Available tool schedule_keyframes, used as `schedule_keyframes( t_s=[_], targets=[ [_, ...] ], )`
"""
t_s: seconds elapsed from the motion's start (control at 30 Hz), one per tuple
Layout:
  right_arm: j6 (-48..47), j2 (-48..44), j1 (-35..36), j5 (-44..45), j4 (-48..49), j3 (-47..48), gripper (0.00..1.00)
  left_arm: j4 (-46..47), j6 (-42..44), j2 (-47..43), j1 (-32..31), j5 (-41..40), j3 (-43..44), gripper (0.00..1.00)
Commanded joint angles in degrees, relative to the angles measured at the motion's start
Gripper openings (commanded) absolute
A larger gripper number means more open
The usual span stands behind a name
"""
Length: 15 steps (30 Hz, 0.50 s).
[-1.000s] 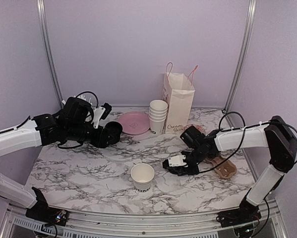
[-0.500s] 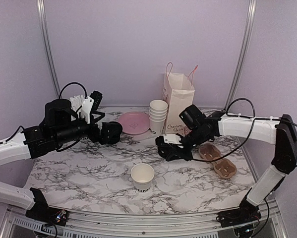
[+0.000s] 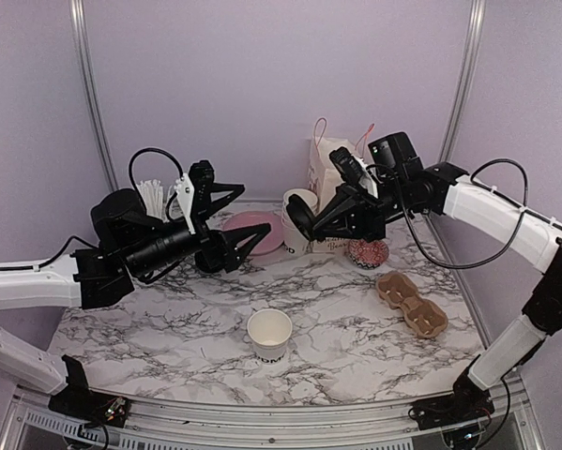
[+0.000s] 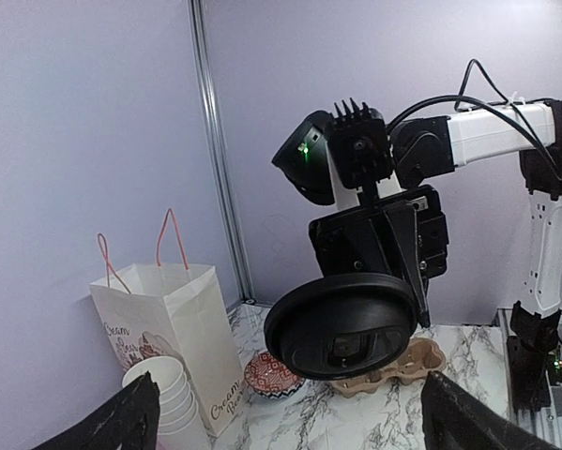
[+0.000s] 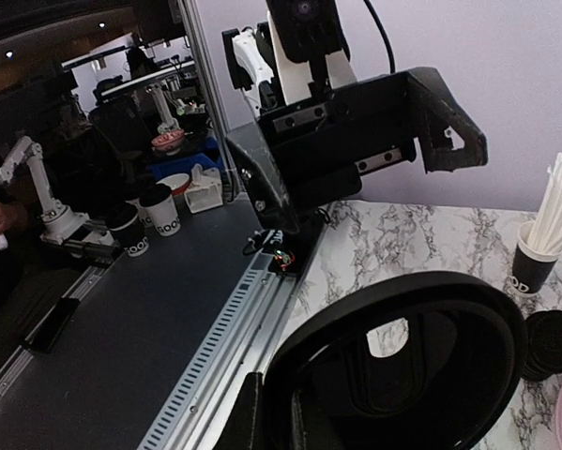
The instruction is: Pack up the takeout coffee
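A white paper cup [image 3: 269, 333] with dark lettering stands open, without a lid, at the front middle of the table. No lidded cup shows on the table. My right gripper [image 3: 311, 223] is raised in front of the stacked cups and is shut on the rim of a black dome lid [image 3: 297, 217]. The lid also shows in the left wrist view [image 4: 341, 328] and the right wrist view [image 5: 402, 366], where both fingers pinch its edge. My left gripper [image 3: 252, 208] is open and empty, raised above the pink plate [image 3: 250, 230], facing the lid.
A white paper bag [image 3: 339, 183] stands at the back, with stacked lidless cups [image 4: 163, 389] beside it. A red patterned bowl [image 3: 367, 251] and a cardboard cup carrier [image 3: 412, 303] lie on the right. A black cup of straws [image 5: 534, 253] and stacked black lids [image 5: 553, 342] are back left.
My right gripper has lifted the black lid from near the table up and back toward the bag. My left arm has risen and swung right, its jaws now wide open.
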Motion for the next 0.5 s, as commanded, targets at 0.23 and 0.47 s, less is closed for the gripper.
schedule_keyframes(
  t_s=[0.23,0.47],
  targets=[
    [12.31,-0.96,-0.42,-9.35,9.57,-2.25,0.05,7.12,10.98,8.14,-8.41,-10.74,4.81,0.90],
    [15.33,-1.42,-0.43,-9.84,12.78,-3.60,0.06,9.33,11.95,12.31,-9.95,-14.90,7.30,0.89]
  ],
)
